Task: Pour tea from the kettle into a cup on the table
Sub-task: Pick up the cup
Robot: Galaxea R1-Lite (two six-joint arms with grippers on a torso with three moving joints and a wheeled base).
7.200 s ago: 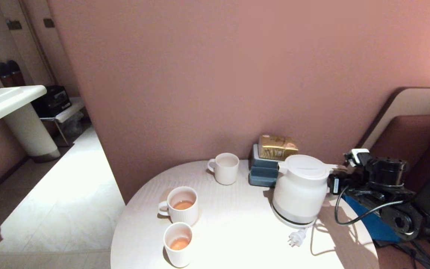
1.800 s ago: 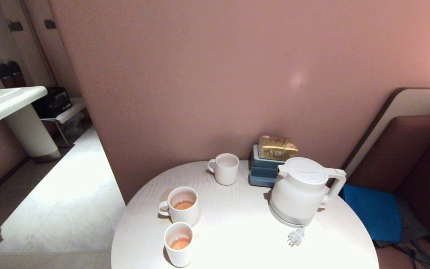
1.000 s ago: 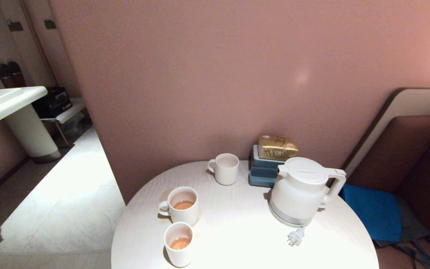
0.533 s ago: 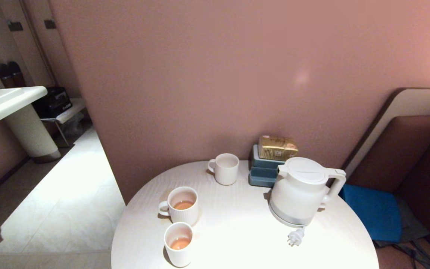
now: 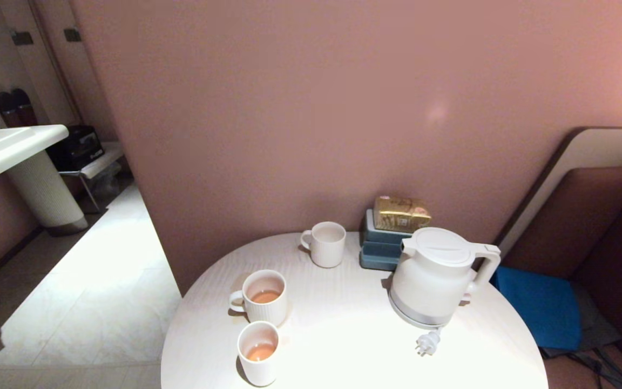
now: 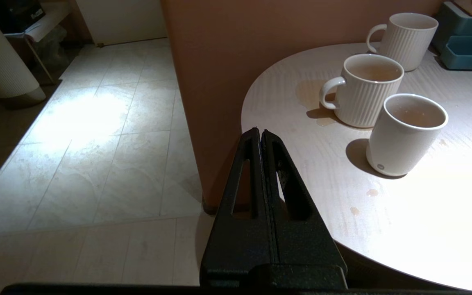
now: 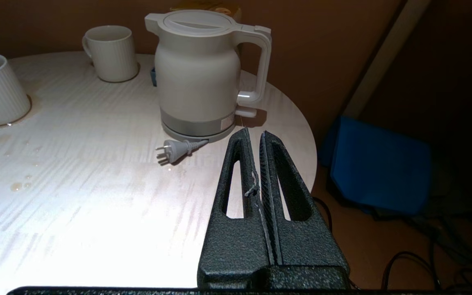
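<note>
The white kettle (image 5: 434,276) (image 7: 203,78) stands upright on the right side of the round white table (image 5: 343,346), lid down, its plug (image 5: 427,342) lying in front of it. The plain handleless cup (image 5: 257,352) (image 6: 405,133) sits at the table's front left, and amber tea (image 5: 260,353) lies in its bottom. Neither arm appears in the head view. My left gripper (image 6: 259,132) is shut and empty, hanging off the table's left edge. My right gripper (image 7: 254,133) is shut and empty, short of the kettle's handle (image 7: 260,65).
A ribbed mug (image 5: 263,296) holding tea stands just behind the cup. A second ribbed mug (image 5: 325,243) is near the wall. Blue boxes topped by a gold packet (image 5: 400,213) sit behind the kettle. Small drips (image 6: 370,192) mark the tabletop. A blue cushion (image 5: 540,305) lies at the right.
The right arm, which was at the kettle's handle several seconds ago, has left the head view. Nothing has moved over the last second.
</note>
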